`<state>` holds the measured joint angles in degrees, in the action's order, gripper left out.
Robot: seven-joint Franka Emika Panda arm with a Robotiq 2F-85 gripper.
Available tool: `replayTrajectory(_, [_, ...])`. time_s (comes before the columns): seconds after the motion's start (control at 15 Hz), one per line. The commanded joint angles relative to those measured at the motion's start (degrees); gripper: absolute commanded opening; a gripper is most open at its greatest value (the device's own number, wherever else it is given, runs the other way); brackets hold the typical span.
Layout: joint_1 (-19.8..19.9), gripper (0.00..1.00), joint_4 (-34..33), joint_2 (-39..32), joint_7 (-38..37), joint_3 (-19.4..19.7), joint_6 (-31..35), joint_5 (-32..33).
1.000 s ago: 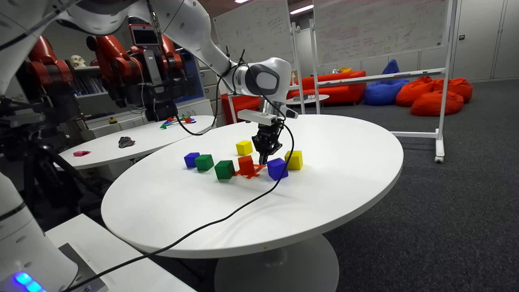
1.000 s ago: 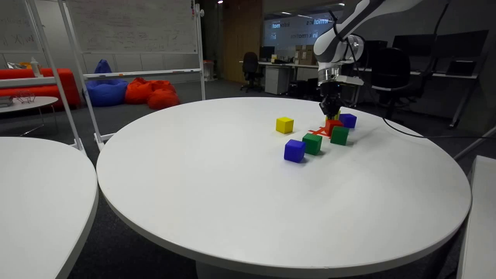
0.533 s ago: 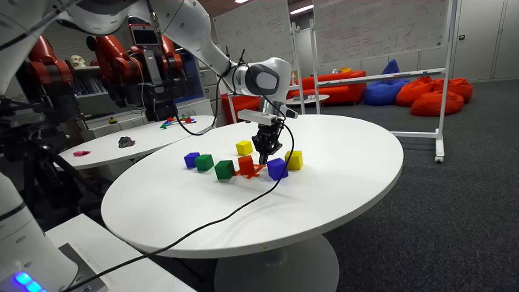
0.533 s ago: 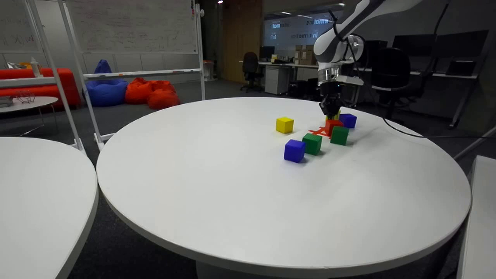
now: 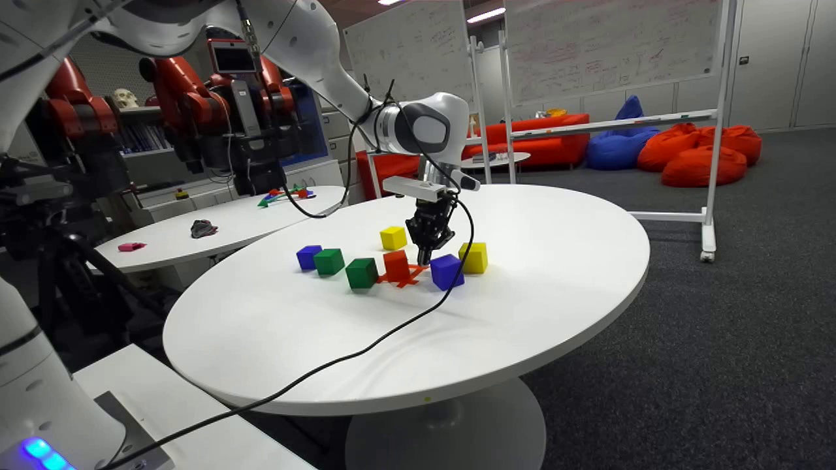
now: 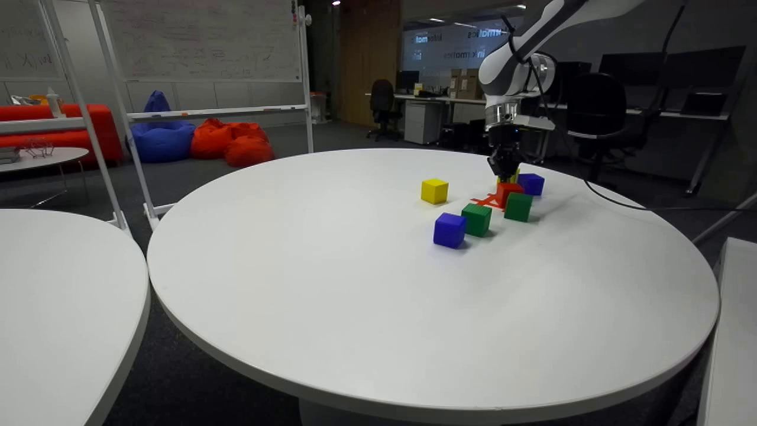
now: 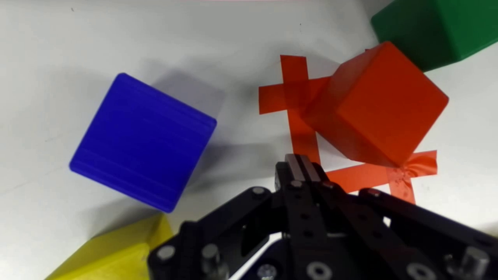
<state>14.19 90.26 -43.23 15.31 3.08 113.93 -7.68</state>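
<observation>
My gripper [image 7: 302,168] is shut, its fingertips together with nothing between them, low over red tape [image 7: 301,136] in the wrist view. A red cube [image 7: 393,105] stands on the tape, beside and apart from the fingertips. A blue cube [image 7: 144,144] lies on the opposite side, with a yellow cube [image 7: 116,254] near it, cut off by the frame. A green cube [image 7: 451,31] is beyond the red one. In both exterior views the gripper [image 5: 424,257] [image 6: 504,177] is down among these cubes. In an exterior view the farther yellow cube [image 6: 514,176] is partly hidden behind the gripper.
Another yellow cube [image 5: 393,238], a second green cube [image 5: 328,262] and a second blue cube [image 5: 308,257] stand on the round white table [image 5: 522,313]. A black cable [image 5: 339,360] hangs from the arm across the view. Another white table [image 5: 248,225] adjoins behind.
</observation>
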Motion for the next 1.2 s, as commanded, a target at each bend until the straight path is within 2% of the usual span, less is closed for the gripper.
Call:
replayTrajectory(0.0, [0.00, 0.00, 1.94, 1.48, 0.37, -0.06, 2.01, 0.94])
replayTrajectory(0.2, [-0.03, 0.00, 6.34, 4.81, 1.12, -0.09, 5.23, 1.06])
replayTrajectory(0.53, [-0.64, 0.00, 17.62, 12.04, 1.13, 0.31, 13.71, 1.89])
replayTrajectory(0.8, [-1.10, 0.00, 25.03, 16.72, 0.72, 0.75, 17.99, 3.16])
replayTrajectory(1.13, [-1.18, 0.00, 28.49, 18.42, 0.11, 1.26, 19.06, 4.40])
